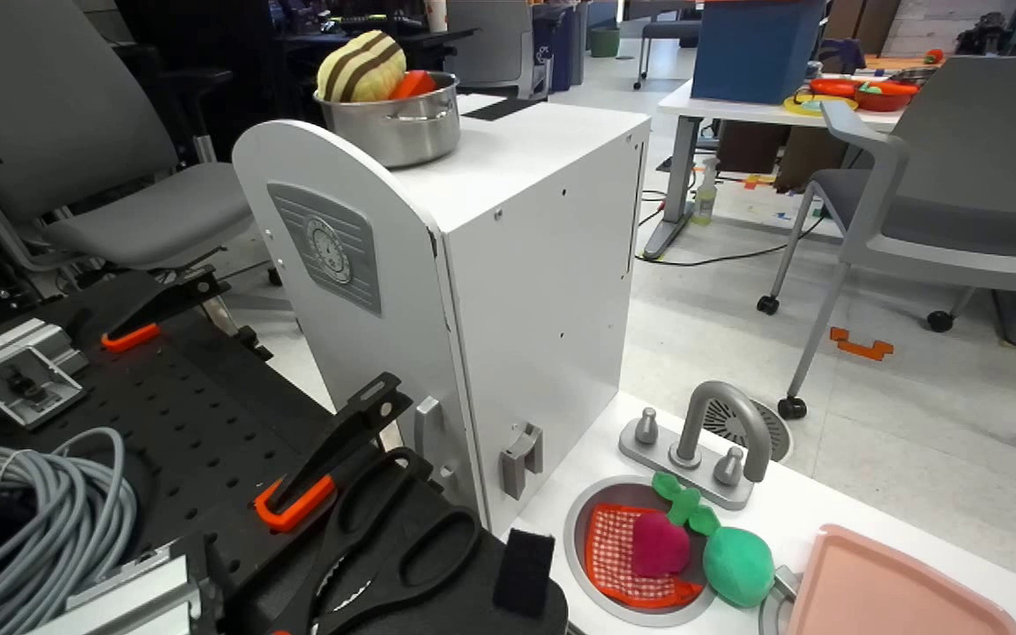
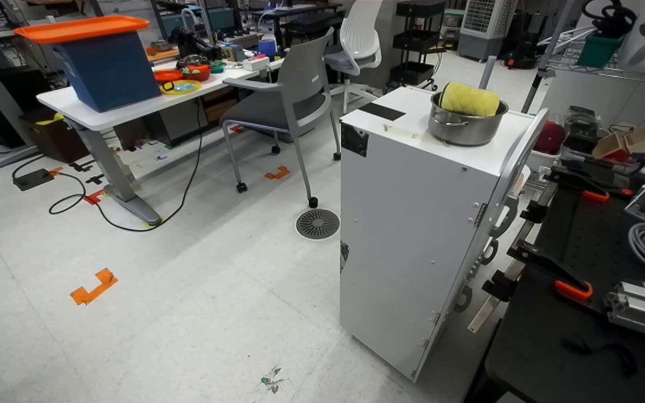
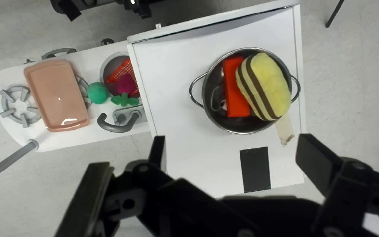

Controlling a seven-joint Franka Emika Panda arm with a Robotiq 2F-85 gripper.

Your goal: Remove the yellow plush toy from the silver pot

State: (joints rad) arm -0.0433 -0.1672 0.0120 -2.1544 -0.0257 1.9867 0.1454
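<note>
A silver pot (image 1: pixel 389 132) stands upright on a white toy-kitchen cabinet (image 3: pixel 189 141), near the arched panel (image 1: pixel 402 339) at one end. Just beside the pot, as the wrist view shows, a pale tape strip (image 3: pixel 285 130) lies on the surface, while a black rectangular patch (image 3: pixel 255 169) sits flat toward the opposite end.

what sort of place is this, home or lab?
Probably a robotics lab rather than a home: a perforated black bench with a cable coil on it stands next to a toy kitchen.
</note>
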